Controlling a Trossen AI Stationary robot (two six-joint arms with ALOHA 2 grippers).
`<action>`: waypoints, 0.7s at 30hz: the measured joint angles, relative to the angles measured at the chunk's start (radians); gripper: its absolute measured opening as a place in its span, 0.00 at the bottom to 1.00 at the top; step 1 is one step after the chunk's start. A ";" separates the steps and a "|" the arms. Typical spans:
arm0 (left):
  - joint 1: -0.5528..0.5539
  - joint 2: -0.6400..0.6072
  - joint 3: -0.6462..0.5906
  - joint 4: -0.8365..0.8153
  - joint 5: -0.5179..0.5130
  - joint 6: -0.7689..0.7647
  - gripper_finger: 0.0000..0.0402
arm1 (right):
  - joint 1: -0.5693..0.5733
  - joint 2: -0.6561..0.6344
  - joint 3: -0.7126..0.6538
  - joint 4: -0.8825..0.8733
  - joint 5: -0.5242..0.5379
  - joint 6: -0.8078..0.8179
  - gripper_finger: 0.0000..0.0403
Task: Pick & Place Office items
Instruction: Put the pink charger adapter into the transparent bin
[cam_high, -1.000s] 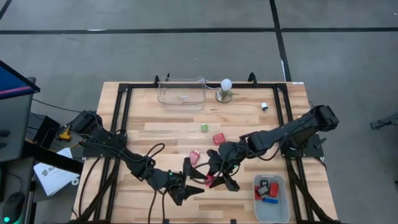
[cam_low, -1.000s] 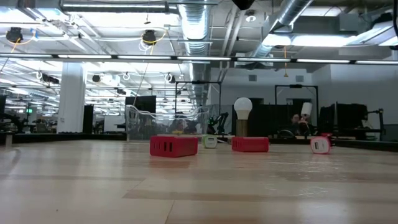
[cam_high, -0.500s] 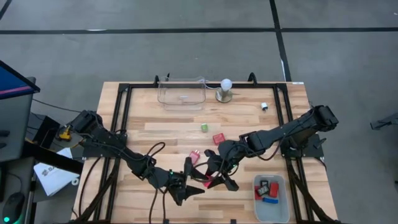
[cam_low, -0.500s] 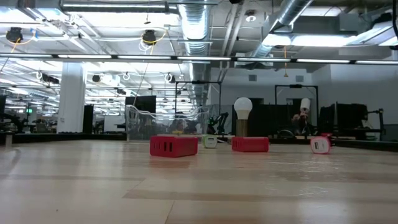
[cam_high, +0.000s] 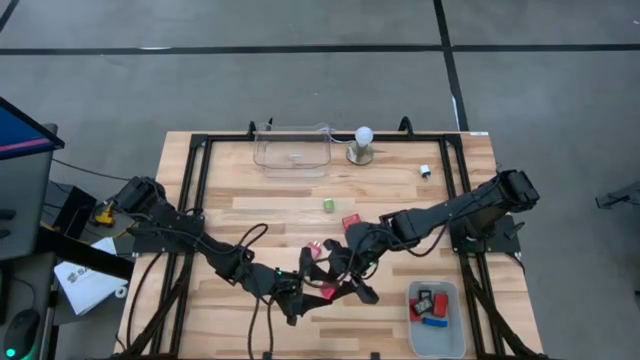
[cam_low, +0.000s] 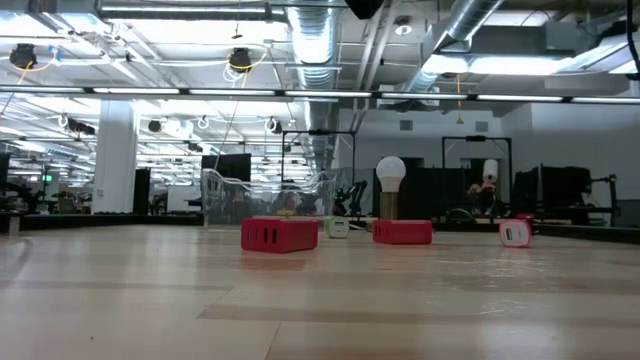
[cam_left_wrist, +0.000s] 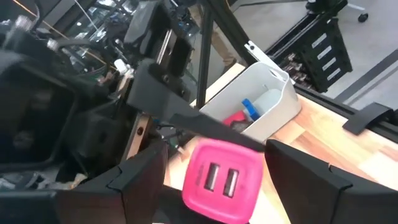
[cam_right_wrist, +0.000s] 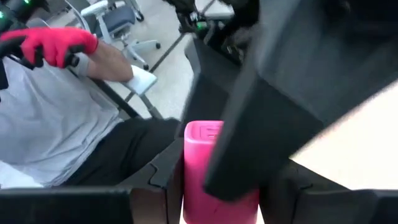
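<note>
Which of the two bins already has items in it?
The white bin by the right arm holds red, blue and black pieces; the clear bin at the far edge looks nearly empty.
</note>
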 joint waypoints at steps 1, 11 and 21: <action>-0.001 0.000 0.000 -0.002 0.001 -0.002 0.66 | -0.001 0.000 0.000 -0.003 -0.004 0.000 0.35; -0.001 0.000 0.000 -0.037 0.001 -0.004 0.55 | -0.003 -0.004 0.000 0.007 -0.011 0.000 0.35; -0.001 0.000 0.000 -0.036 0.004 0.005 0.42 | -0.003 -0.004 0.000 0.008 -0.018 0.001 0.35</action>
